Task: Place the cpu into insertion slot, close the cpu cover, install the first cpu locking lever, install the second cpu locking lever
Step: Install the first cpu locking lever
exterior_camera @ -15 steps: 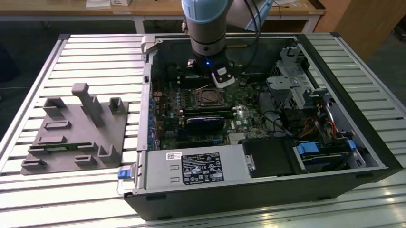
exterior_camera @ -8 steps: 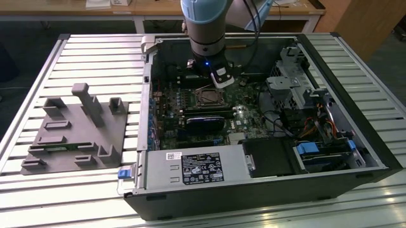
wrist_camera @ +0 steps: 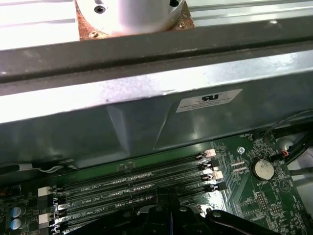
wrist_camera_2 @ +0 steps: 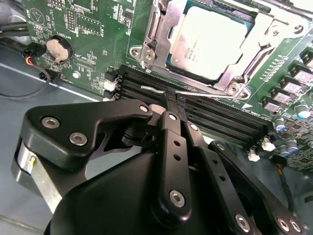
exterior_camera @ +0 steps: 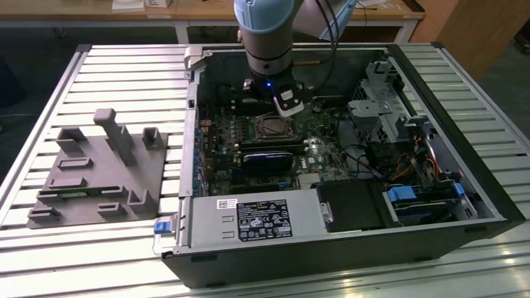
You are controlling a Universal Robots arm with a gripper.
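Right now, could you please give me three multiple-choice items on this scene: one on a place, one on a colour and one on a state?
1. Where is the flat silver-grey square cpu?
A. in a person's hand
B. in its insertion slot
C. between the fingers of the gripper

2. What colour is the motherboard?
A. green
B. red
C. white

3. How does the black gripper stand?
A. wide open
B. shut, fingers together
C. clamped on the cpu

Answers:
1 B: the second wrist view shows the cpu seated under the silvery metal frame cover.
2 A: the board is green in both wrist views.
3 B: the fingers meet with no gap, apart from the cpu.
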